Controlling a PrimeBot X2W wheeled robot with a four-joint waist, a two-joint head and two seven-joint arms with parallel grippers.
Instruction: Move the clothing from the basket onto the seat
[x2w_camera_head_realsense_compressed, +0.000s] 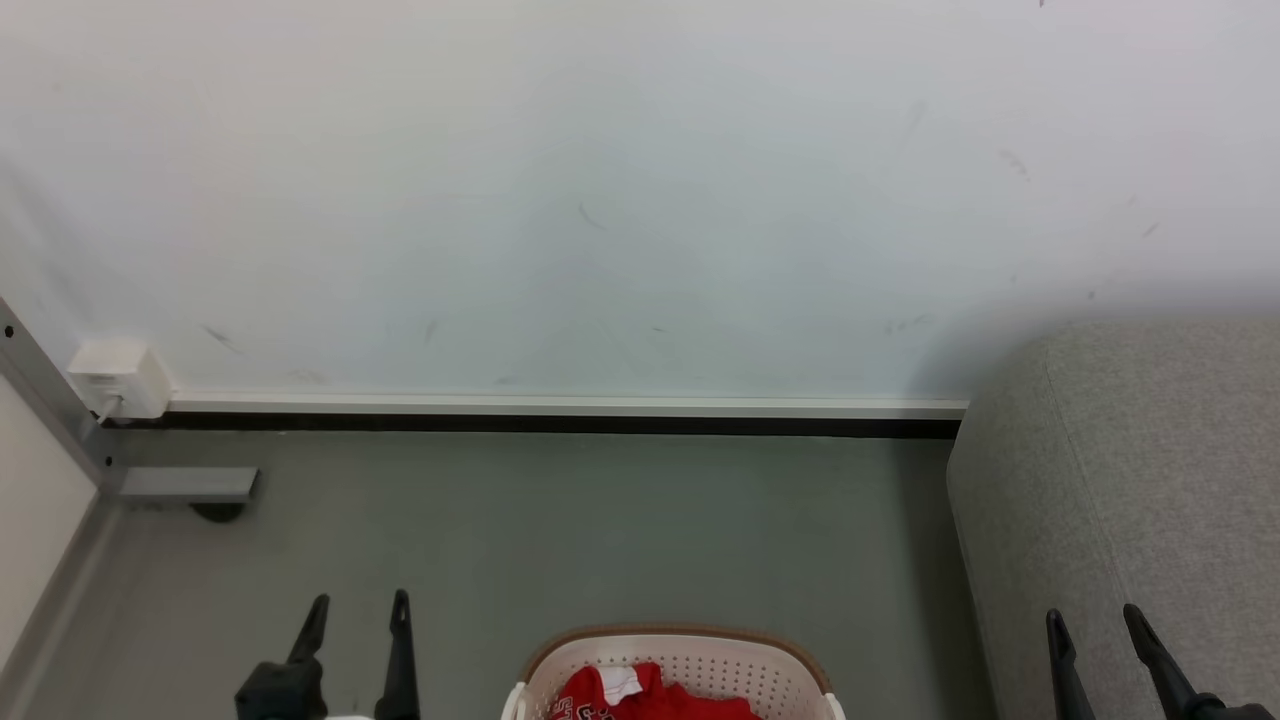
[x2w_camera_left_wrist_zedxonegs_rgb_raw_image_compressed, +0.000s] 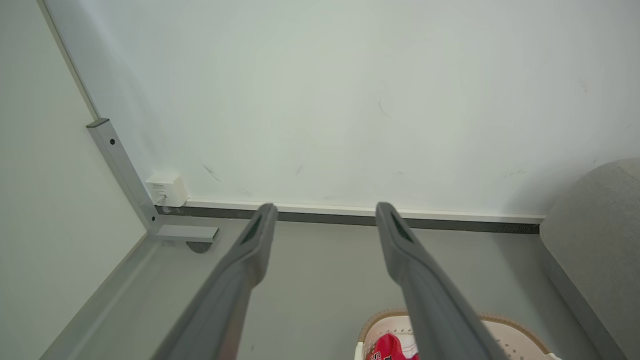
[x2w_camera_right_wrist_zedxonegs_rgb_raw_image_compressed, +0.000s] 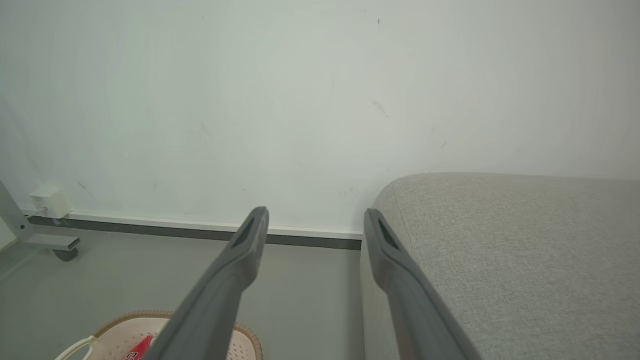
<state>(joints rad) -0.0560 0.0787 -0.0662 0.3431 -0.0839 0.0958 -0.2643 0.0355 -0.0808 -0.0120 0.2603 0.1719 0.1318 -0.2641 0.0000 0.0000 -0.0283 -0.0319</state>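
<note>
The cream-white basket with a brown rim stands on the grey floor at the bottom middle of the head view, holding the red clothing with a white trim band. The basket and clothing also peek in at the bottom of the left wrist view, and the basket shows at the lower left of the right wrist view. The light grey seat fills the right side. My left gripper is open, left of the basket. My right gripper is open, in front of the seat.
A white wall with a baseboard runs across the back. A white box sits low on the wall at the left, beside a grey metal frame post with a foot and caster. Grey floor lies between basket and wall.
</note>
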